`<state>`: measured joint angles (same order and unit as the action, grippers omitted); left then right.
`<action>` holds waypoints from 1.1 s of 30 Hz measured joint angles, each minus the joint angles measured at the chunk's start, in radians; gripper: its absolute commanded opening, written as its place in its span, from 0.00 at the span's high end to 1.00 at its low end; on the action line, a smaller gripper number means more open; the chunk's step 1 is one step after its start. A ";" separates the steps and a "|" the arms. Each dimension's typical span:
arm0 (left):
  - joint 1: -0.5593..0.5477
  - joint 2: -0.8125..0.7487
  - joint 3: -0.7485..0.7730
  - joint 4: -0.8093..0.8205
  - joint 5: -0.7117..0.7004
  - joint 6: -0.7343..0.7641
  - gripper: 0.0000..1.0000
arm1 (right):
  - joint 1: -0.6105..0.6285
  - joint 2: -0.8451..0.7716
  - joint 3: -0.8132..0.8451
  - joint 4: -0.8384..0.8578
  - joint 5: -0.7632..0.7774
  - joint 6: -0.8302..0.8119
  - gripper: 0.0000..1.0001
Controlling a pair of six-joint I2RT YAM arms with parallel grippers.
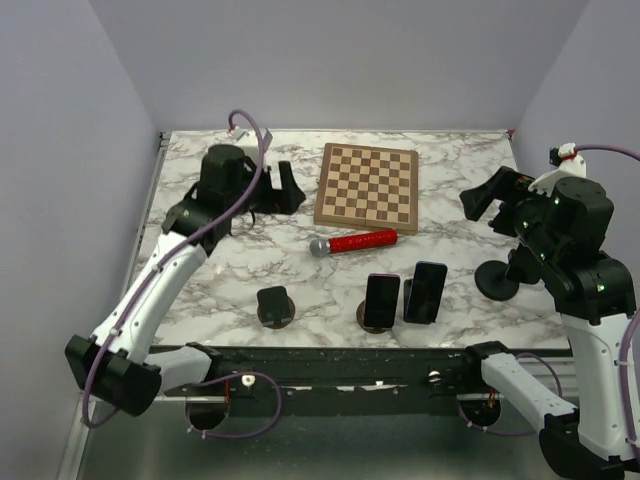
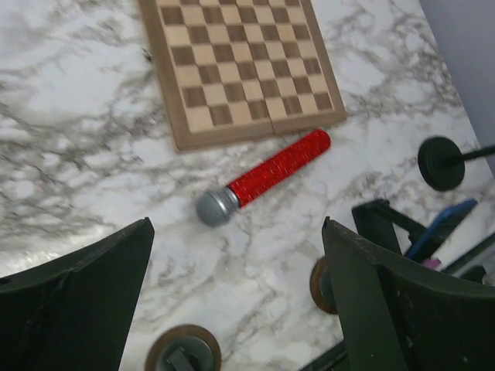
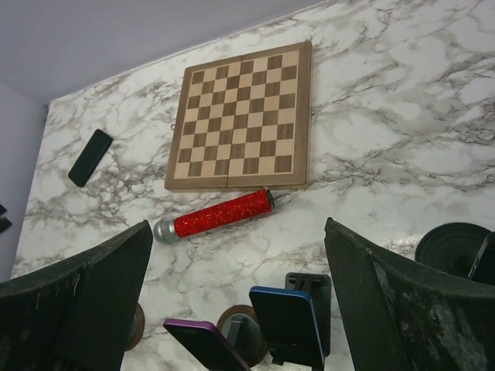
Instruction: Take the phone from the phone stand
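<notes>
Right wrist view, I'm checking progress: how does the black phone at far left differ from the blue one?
The black phone lies flat on the table; the blue phone leans in a stand. The black phone is left of the chessboard, the blue phone on its near side. Neither is held.

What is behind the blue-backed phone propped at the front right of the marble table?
A black plastic stand: its flat base and hinged arm show behind the blue-backed phone in the right wrist view. The phone covers only part of the stand.
</notes>
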<state>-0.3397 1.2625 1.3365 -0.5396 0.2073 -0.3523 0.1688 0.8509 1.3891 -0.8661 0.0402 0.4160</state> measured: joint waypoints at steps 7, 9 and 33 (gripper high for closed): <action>-0.366 -0.253 -0.353 0.064 -0.227 -0.219 0.01 | 0.000 -0.001 0.017 -0.019 0.031 -0.010 0.00; -0.508 -0.282 -0.401 0.064 -0.325 -0.292 0.02 | 0.000 -0.002 0.018 -0.019 0.034 -0.010 0.00; -1.213 0.510 0.246 -0.475 -1.033 -0.947 0.01 | 0.000 -0.060 0.052 -0.023 0.033 0.007 0.00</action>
<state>-1.5524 1.7725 1.5826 -1.0149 -0.8261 -1.2995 0.1688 0.7914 1.4410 -0.8890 0.0734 0.4232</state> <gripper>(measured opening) 0.985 0.998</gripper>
